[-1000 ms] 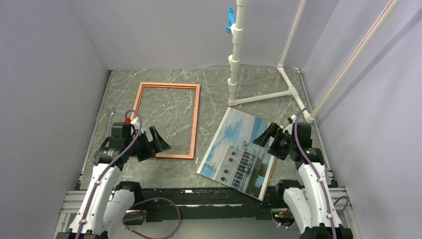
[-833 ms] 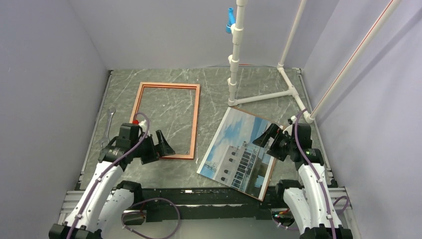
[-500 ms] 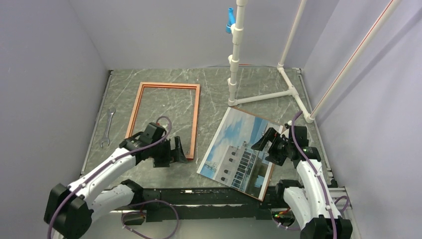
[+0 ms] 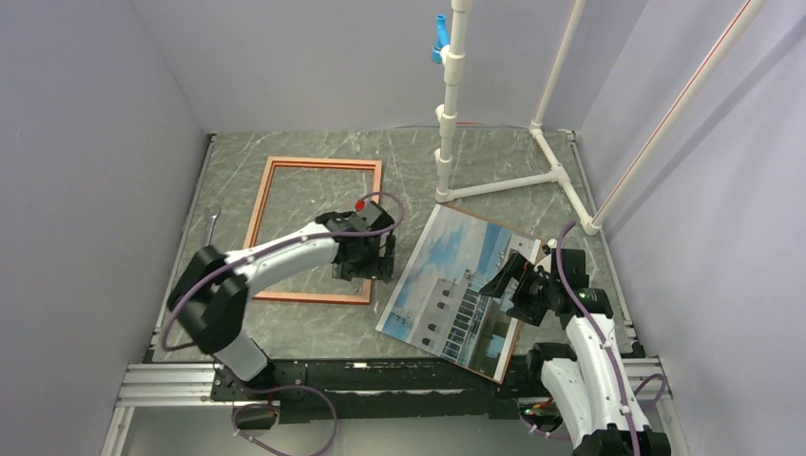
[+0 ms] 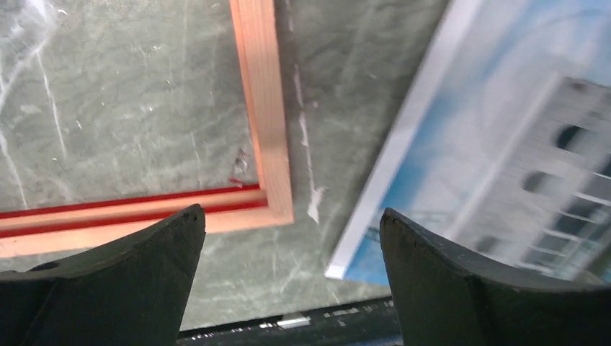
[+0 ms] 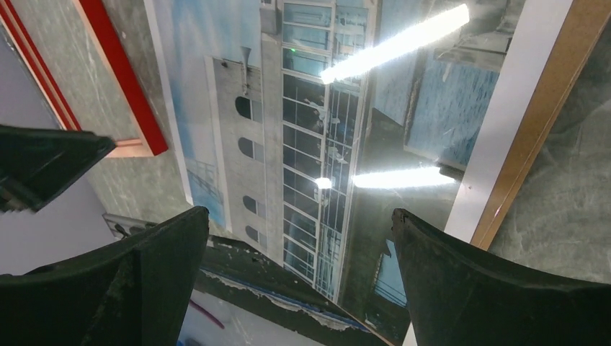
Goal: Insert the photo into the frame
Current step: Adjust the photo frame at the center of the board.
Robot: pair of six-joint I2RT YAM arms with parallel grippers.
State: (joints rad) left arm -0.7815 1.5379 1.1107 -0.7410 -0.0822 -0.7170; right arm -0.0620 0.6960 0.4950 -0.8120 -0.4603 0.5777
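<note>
The photo (image 4: 442, 285), a white building against blue sky, lies face up at the near right on a brown backing board (image 4: 516, 332). The frame (image 4: 259, 204), orange-brown, lies flat to its left. My left gripper (image 4: 364, 268) hovers open over the frame's near right corner, beside the photo's left edge. In the left wrist view that frame corner (image 5: 270, 144) and the photo (image 5: 504, 144) show between the empty jaws of the gripper (image 5: 292, 238). My right gripper (image 4: 502, 277) hangs open above the photo's right part (image 6: 288, 108), holding nothing.
A white pipe stand (image 4: 447, 123) rises at the back right, its feet reaching toward the photo. A wrench (image 4: 211, 220) lies left of the frame. The photo's near corner and the board (image 6: 533, 130) overhang the table's front rail (image 4: 380, 370).
My left arm has swung right, from the middle of the frame's near edge to its near right corner beside the photo. The right gripper has shifted slightly nearer over the photo.
</note>
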